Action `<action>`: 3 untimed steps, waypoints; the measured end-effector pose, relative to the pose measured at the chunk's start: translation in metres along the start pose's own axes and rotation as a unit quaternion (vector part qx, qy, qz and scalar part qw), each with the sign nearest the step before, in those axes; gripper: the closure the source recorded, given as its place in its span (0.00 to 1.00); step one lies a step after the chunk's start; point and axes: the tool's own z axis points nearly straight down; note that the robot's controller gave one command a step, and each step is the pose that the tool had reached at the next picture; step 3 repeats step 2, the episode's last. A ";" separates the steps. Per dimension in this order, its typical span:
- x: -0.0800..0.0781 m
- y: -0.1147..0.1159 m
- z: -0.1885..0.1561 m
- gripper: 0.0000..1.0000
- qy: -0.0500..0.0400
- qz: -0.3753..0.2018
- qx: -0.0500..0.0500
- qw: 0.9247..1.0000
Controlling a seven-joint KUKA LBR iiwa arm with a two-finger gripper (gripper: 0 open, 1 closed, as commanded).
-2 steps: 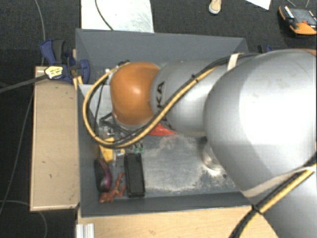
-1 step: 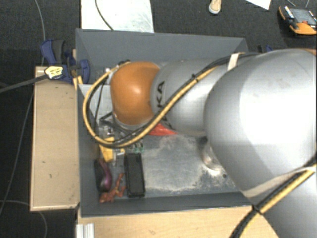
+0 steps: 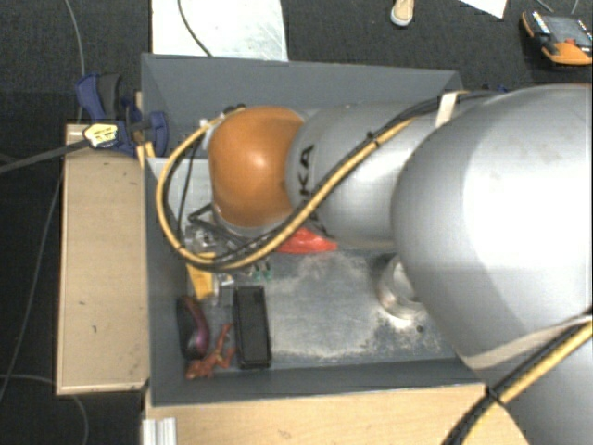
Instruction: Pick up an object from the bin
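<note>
Gripper: the gripper (image 3: 206, 241) sits low over the left part of the bin (image 3: 278, 82), tucked beneath the arm's orange cover (image 3: 250, 165). Only dark metal parts of it show, so I cannot tell how far open it is or whether it has hold of anything.
Nearest thing: a small yellow piece (image 3: 198, 280) lies just below the gripper, by the left wall. It is flat-sided and bright, with its upper end hidden under the gripper.
Black block (image 3: 250, 326): a long, matt rectangular bar with squared edges, lying lengthwise near the front-left corner, just right of the yellow piece.
Dark curved thing (image 3: 191, 326): glossy, blackish-purple and bean-shaped, against the left wall, beside the block but apart from it.
Reddish-brown thing (image 3: 209, 356): small, knobbly and irregular, at the front wall between the curved thing and the block.
Red thing (image 3: 308, 242): smooth and bright, mid-bin, mostly covered by the arm (image 3: 482, 221).
Bin floor: grey metal, scuffed, with pale powdery smears right of the block.
Cable (image 3: 169, 185): yellow with a black line, looping round the orange cover's left side.
</note>
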 end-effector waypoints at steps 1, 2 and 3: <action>-0.001 0.000 -0.008 1.00 -0.002 0.001 -0.001 1.000; 0.002 0.000 -0.019 1.00 0.003 0.002 0.000 1.000; 0.002 0.000 -0.019 1.00 0.003 0.002 0.000 1.000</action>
